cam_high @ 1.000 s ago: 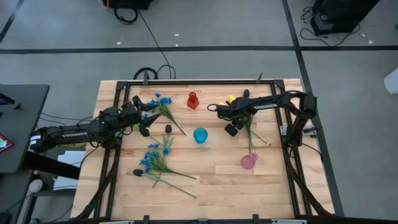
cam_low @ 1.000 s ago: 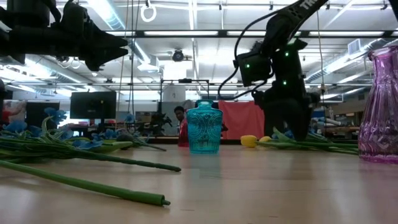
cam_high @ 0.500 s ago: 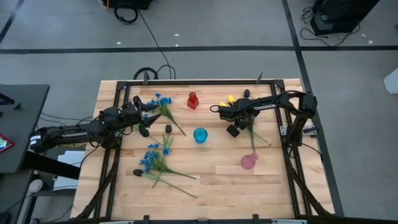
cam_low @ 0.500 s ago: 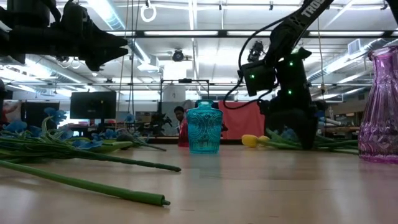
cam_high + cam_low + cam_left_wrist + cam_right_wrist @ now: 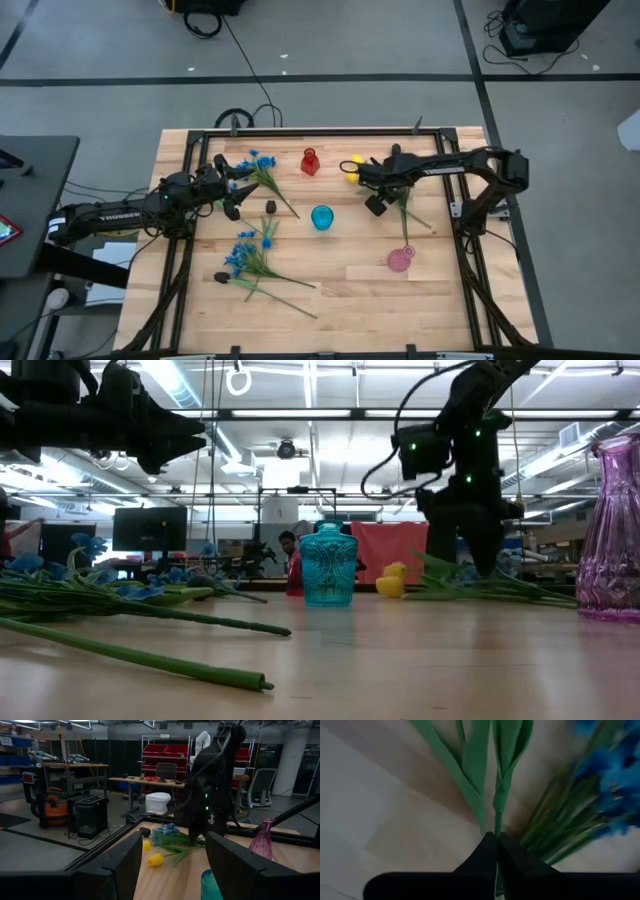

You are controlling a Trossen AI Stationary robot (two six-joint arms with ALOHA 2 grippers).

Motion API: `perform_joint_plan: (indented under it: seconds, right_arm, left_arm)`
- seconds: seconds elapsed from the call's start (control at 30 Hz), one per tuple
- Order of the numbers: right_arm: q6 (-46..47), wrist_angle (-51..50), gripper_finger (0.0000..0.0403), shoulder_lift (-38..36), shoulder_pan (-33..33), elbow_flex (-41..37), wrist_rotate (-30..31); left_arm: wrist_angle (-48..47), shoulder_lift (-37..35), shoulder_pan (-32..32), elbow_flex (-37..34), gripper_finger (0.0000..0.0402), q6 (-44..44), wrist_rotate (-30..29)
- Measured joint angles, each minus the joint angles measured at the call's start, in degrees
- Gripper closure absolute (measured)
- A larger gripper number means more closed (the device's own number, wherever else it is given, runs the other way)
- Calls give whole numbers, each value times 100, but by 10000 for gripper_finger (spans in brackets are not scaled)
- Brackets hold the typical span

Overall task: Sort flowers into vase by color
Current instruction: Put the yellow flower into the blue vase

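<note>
Right hand (image 5: 496,842) is pinching a green flower stem (image 5: 498,802) shut between its fingers; yellow tulip bud (image 5: 352,167) lying just ahead on desk (image 5: 330,300). Left hand (image 5: 233,190) is hovering half-open, holding nothing, beside blue sprays (image 5: 256,166).

A wooden table (image 5: 330,290) framed in black rails stands on a grey workshop floor. Beyond it, black cables (image 5: 240,60) trail across the floor; in the room behind, red storage bins (image 5: 172,751) line shelving near an office chair (image 5: 260,787).
</note>
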Motion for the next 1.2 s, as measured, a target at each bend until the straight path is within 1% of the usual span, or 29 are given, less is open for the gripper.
perform_joint_plan:
  seconds: [0.1, 0.2, 0.3, 0.4, 0.57, 0.63, 0.73, 0.8, 0.87, 0.93, 1.0, 1.1, 1.2]
  right_arm:
    - [3, 36, 387, -356, -43, 0, 146]
    - [-159, 517, 387, -721, -51, 0, 300]
    - [-576, 1596, 386, -1016, 47, 0, 221]
    - [-1027, 2899, 386, -1167, 192, 0, -76]
    - [-1628, 5038, 386, -1144, 539, -2, -605]
    - [-1846, 5861, 386, -1135, 703, -60, -645]
    - [-2048, 6819, 386, -1083, 873, -245, -638]
    - [-2101, 7426, 386, -900, 966, -341, -628]
    - [-2097, 7807, 386, -649, 1062, -400, -644]
    - [-2100, 8019, 386, -451, 1152, -407, -675]
    - [-2121, 8207, 386, -392, 1227, -409, -675]
    - [-2211, 8274, 386, -397, 1318, -404, -584]
    - [-2389, 8309, 386, -400, 1414, -404, -399]
  left_arm:
    - [0, -2, 0, 0, 178, -4, 0]
    - [0, -1, 0, 0, 178, -9, 0]
    - [0, 0, 0, 0, 178, -53, 2]
    - [0, 0, 0, 0, 178, -222, 158]
    - [65, 140, -36, -19, 178, -776, 867]
    - [-5, 352, -163, -35, 178, -958, 1070]
    - [30, 892, -543, -42, 178, -1075, 1107]
    - [288, 1308, -838, -46, 178, -987, 913]
    - [730, 1810, -1099, -45, 178, -773, 623]
    - [1038, 2289, -1306, -53, 178, -535, 346]
    - [1591, 2786, -1452, -52, 177, -308, 181]
    - [2302, 3478, -1565, -50, 169, -149, 113]
    - [2993, 4153, -1573, -50, 149, -138, 89]
